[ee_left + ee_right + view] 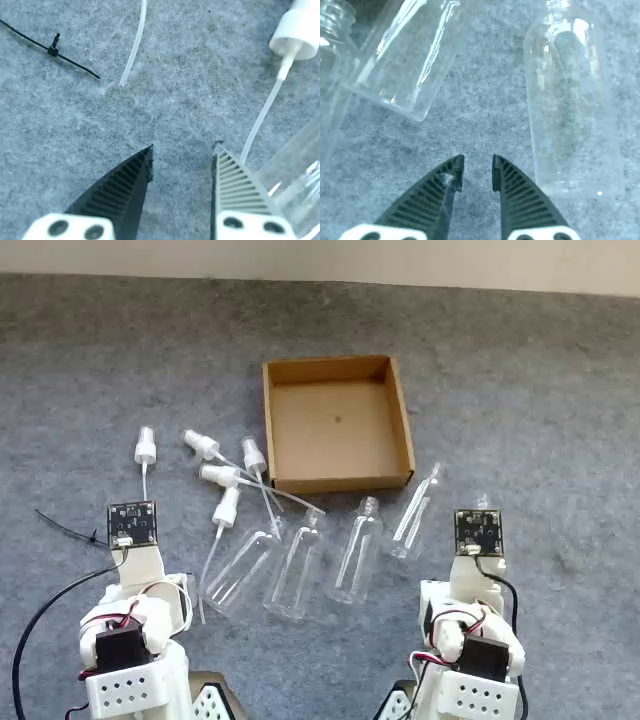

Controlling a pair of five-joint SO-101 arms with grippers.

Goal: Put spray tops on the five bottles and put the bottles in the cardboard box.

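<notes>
The cardboard box (337, 425) lies open at the middle back. Several white spray tops (222, 476) with long tubes are scattered to its left. Clear bottles (295, 565) lie on their sides in front of the box. My left gripper (182, 150) is open just above the carpet. A spray top (295, 35) and a bottle (295, 195) lie beside one of its fingers. My right gripper (477, 166) is open by a narrow gap and holds nothing. It sits between one bottle (570, 110) and another bottle (405, 55).
Grey carpet (560, 390) covers the table. A black cable tie (50, 50) and a loose tube (135, 45) lie ahead of the left gripper. The left arm (130, 630) and right arm (470, 640) stand at the front edge.
</notes>
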